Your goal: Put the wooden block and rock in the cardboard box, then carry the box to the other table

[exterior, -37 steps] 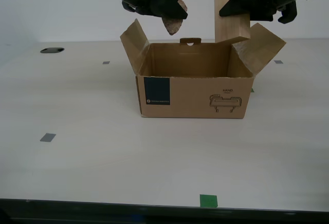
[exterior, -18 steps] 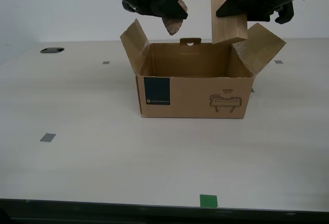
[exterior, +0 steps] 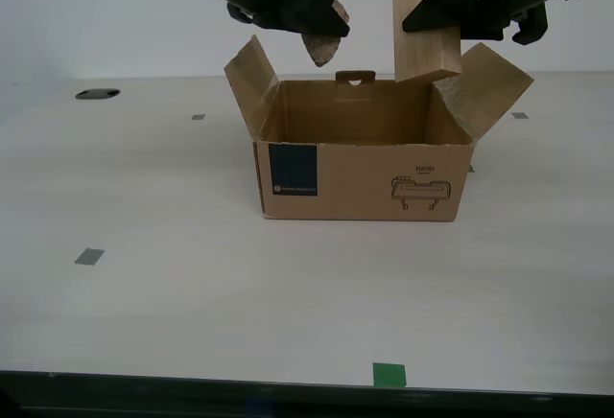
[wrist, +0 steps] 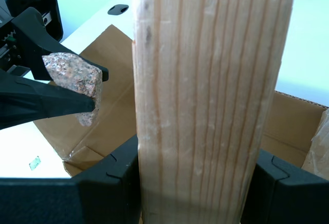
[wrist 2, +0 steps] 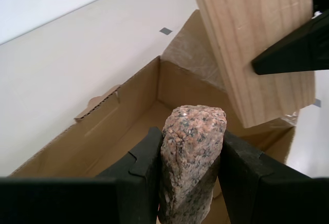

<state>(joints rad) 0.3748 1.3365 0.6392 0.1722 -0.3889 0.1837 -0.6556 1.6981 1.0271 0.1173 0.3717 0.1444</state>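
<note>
Since a second ago the block [exterior: 425, 27] has shifted a little toward the exterior view's left and still hangs over the box [exterior: 360, 164] opening near the flap on the exterior view's right; the rock [exterior: 325, 42] and box have not moved.

My first end effector [wrist: 198, 183] is clenched on the block, a plain brick of pale wood with straight grain lines running its length, held upright with its lower end just above the box rim. My second end effector [wrist 2: 190, 178] grasps the rock, a rough, speckled pinkish stone with a lumpy, pointed shape, its black fingers [wrist 2: 141, 165] pressed against both sides. The rock hangs above the part of the box nearer the exterior view's left, the block above the part nearer that view's right, close together but apart.

The box is brown corrugated card, open at the top, with side flaps splayed outward and a back flap with a cut handle hole. A dark teal label and a line drawing mark its front. What shows of its inside is bare card.

It stands on a smooth pale counter [exterior: 192, 284], toward the far edge. Small grey squares, a green one near the front edge, and a dark oval hole toward the far corner on the exterior view's left dot the surface. Wide open counter lies in front of the box and to both sides.
</note>
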